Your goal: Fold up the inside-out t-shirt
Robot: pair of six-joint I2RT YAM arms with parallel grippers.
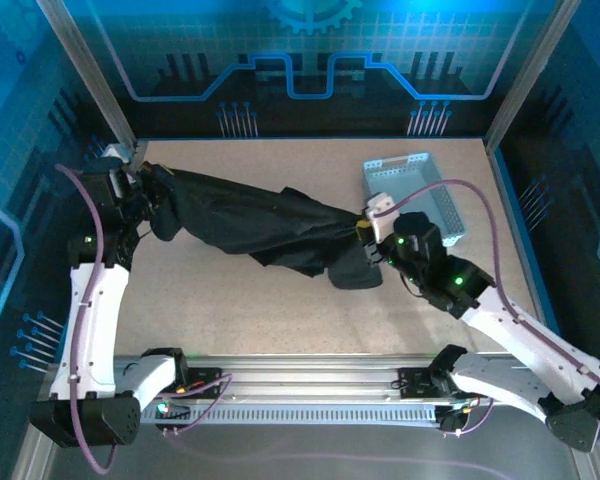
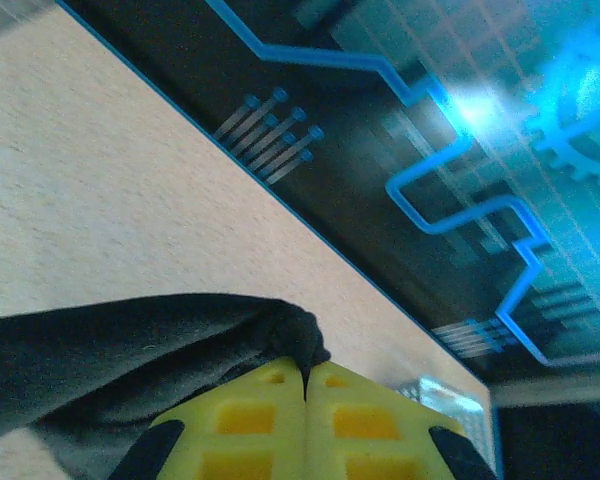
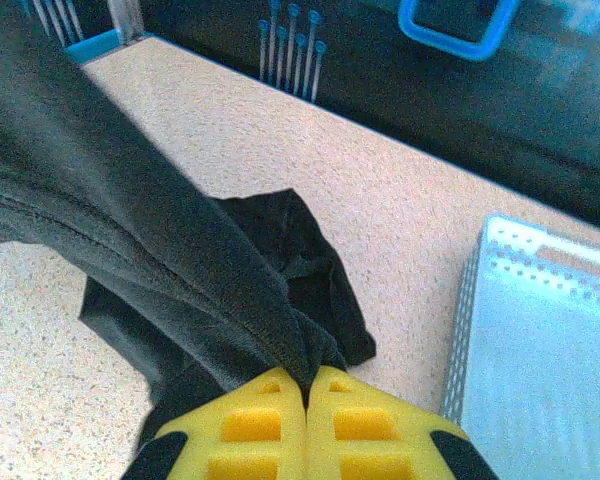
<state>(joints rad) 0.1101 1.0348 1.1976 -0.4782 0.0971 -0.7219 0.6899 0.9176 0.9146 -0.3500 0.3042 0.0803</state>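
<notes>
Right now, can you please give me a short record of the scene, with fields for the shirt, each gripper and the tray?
t-shirt: black, bunched, stretched between both grippers, not folded yet
left gripper: shut on the t-shirt, far left of the table
right gripper: shut on the t-shirt, beside the tray
tray: light blue, perforated, far right, apart from the t-shirt

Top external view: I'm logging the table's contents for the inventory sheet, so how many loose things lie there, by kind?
Black t-shirt: 1
Light blue perforated tray: 1
Total: 2
</notes>
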